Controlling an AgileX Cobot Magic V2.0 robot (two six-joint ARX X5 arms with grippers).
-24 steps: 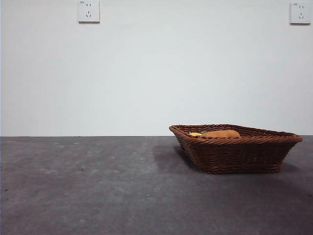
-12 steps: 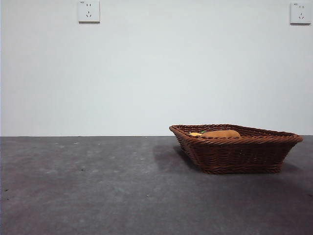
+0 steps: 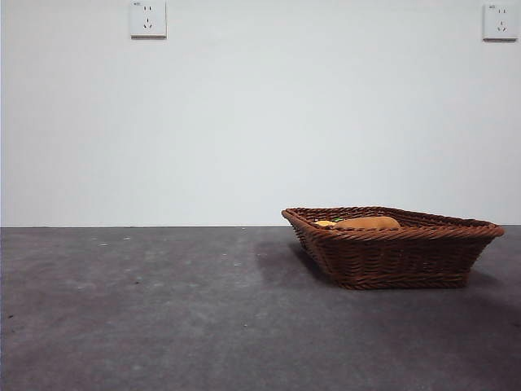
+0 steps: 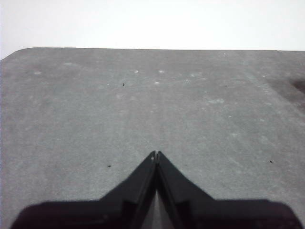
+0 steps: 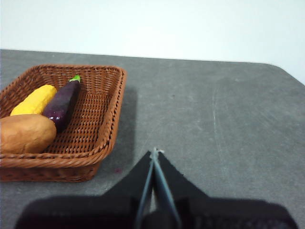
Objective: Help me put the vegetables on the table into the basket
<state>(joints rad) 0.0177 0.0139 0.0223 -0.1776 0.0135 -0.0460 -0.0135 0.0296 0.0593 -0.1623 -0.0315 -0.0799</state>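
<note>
The woven brown basket [image 3: 391, 254] stands on the grey table [image 3: 163, 309] at the right in the front view. In the right wrist view the basket [image 5: 102, 129] holds the tan potato [image 5: 24, 133], the dark-purple eggplant [image 5: 62, 102] and the yellow vegetable [image 5: 33, 100]. In the front view only the potato's top [image 3: 368, 221] and a bit of the yellow vegetable [image 3: 324, 222] show above the rim. My right gripper [image 5: 154, 151] is shut and empty, hovering over bare table beside the basket. My left gripper [image 4: 155, 154] is shut and empty over bare table, far from the basket.
Two white wall sockets [image 3: 147, 18] [image 3: 499, 21] sit high on the white wall behind the table. The table's far edge and a rounded corner [image 4: 21, 51] show in the left wrist view. Neither arm shows in the front view.
</note>
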